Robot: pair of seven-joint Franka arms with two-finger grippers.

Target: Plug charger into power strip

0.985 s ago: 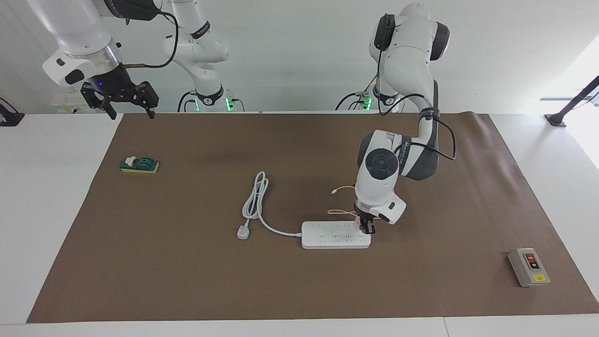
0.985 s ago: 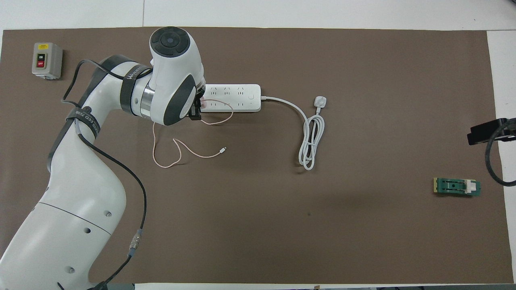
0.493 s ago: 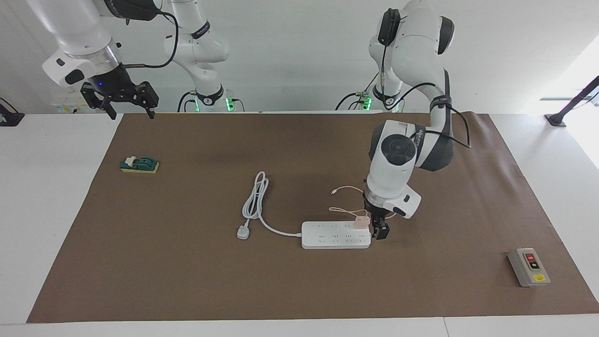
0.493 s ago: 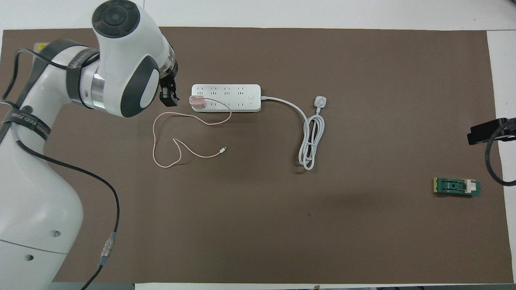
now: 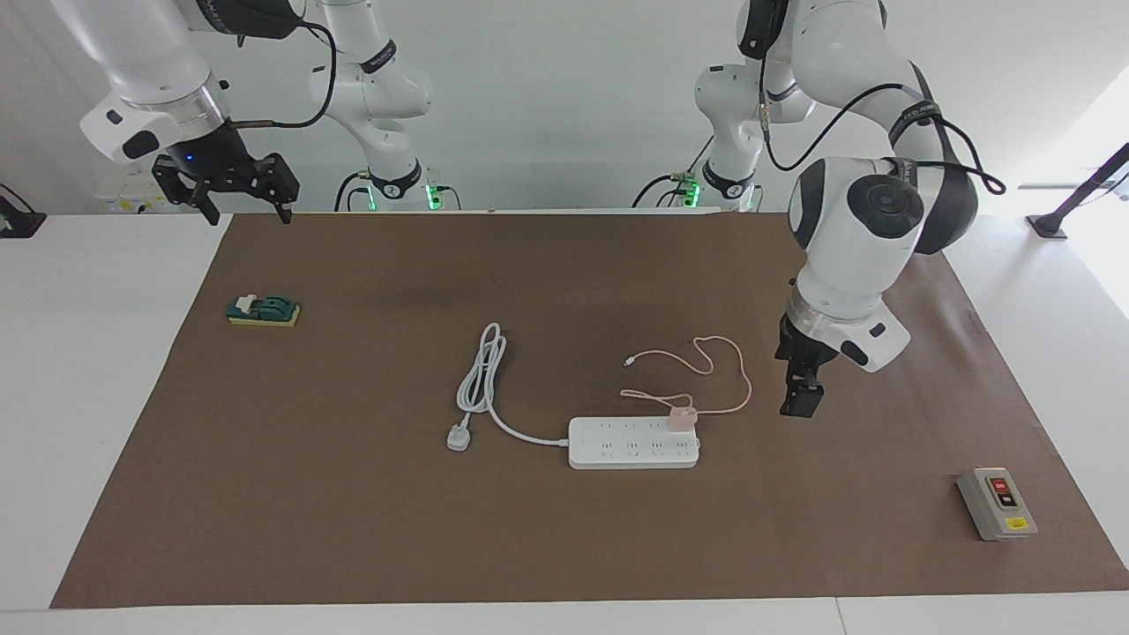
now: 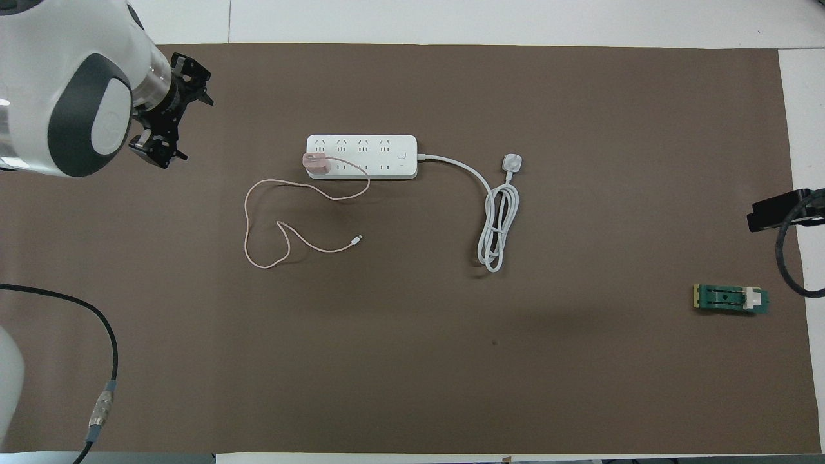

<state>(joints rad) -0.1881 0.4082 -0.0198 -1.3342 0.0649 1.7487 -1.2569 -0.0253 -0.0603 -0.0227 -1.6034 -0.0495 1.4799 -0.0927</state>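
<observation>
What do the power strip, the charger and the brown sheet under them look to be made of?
Power strip: apparently hard white plastic, smooth, with rounded corners and moulded socket slots. Charger: seemingly pale-pink plastic, matte; its thin cable bends in loose loops, so it is probably rubbery. Brown sheet: likely paper or thin card, matte, lying flat with a straight cut edge.

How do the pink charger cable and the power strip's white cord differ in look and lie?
The charger cable is thin and pink, the white cord thick and white. The charger cable sprawls in loose open loops; the white cord is folded into a tight bundle. The charger cable ends in a tiny connector, the white cord in a chunky three-pin plug. Both lie on the brown mat, nearer the robots than the power strip.
</observation>
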